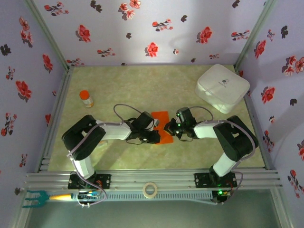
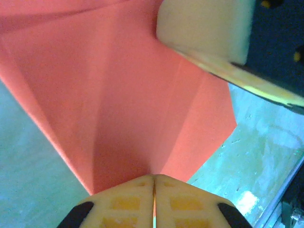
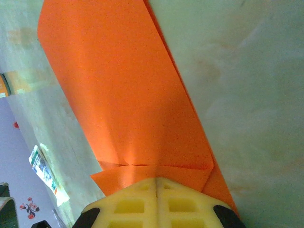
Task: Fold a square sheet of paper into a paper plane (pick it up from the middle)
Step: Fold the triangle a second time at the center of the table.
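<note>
**Sheet pinned between two closed end effectors, long axis running away from the bases**

At the middle of the pale green marbled surface (image 1: 118, 90), the thin, bright orange-red sheet of paper (image 1: 160, 118) lies partly folded. It is an elongated shape with several creases, not yet a slim dart. Its long axis runs roughly from the near edge toward the back wall, tilted a little. The two arms reach in across that axis from opposite sides.

The left end effector (image 1: 156, 136) meets the sheet's left side. In its wrist view the jaws are pressed together (image 2: 154, 183) and the creases converge right at their tips, with the paper (image 2: 118, 95) rising like a shallow tent, so I judge that it pinches the paper.

The right end effector (image 1: 167, 128) meets the sheet's right side. Its jaws are likewise closed (image 3: 156, 185), and its tips sit on a small folded lip of the sheet (image 3: 123, 95). Whether it clamps that lip or only presses it flat, I cannot tell.

Both arms are about equally near, and each touches the paper. A pale finger (image 2: 204, 33) of the right end effector hangs close over the sheet opposite the left one. The main obstacle to any further fold is likely the other arm.

The rounded white plastic case (image 1: 222, 88) sits well apart at the far right. The small orange-capped bottle (image 1: 86, 99) stands well apart at the left. A roll of pale tape (image 1: 150, 190) rests on the near rail. None of these crowds the work.
</note>
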Tool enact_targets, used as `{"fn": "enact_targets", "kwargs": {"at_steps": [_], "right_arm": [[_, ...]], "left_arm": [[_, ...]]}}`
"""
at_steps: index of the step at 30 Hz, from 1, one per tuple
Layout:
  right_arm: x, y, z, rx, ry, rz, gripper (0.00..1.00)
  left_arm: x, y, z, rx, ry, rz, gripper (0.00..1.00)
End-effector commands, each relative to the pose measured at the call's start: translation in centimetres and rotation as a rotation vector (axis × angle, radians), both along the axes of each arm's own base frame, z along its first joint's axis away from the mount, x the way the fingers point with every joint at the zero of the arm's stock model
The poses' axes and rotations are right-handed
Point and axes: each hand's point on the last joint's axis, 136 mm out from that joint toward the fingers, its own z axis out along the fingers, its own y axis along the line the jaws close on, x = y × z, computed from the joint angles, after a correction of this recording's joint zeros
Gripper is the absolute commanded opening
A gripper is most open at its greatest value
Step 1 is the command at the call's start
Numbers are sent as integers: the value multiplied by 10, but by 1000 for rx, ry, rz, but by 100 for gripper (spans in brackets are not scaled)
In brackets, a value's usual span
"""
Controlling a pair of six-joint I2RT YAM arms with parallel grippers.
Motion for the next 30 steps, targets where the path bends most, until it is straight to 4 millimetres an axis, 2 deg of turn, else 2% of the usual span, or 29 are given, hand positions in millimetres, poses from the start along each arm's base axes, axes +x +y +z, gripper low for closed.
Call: {"fn": "enact_targets", "kwargs": {"at_steps": [1, 6, 10, 15, 20, 26, 30], "right_arm": [[-15, -18, -30, -98, 81, -32, 0], [-15, -18, -29, -95, 78, -31, 0], [-14, -17, -28, -92, 78, -31, 0], [-14, -16, -27, -85, 76, -29, 0], [-14, -16, -25, -79, 71, -30, 0], [-13, -15, -23, -73, 68, -28, 0], [-14, -15, -23, -71, 68, -28, 0]], "left_arm": [[-25, 22, -14, 64, 103, 0, 9], [-31, 29, -15, 67, 113, 10, 9], [-31, 26, -9, 50, 104, 6, 9], [-20, 14, 19, -6, 36, -12, 11], [5, 5, 41, -46, -50, 20, 12], [24, -7, 34, -46, -48, 23, 11], [31, -5, 13, 13, -33, 48, 9]]}}
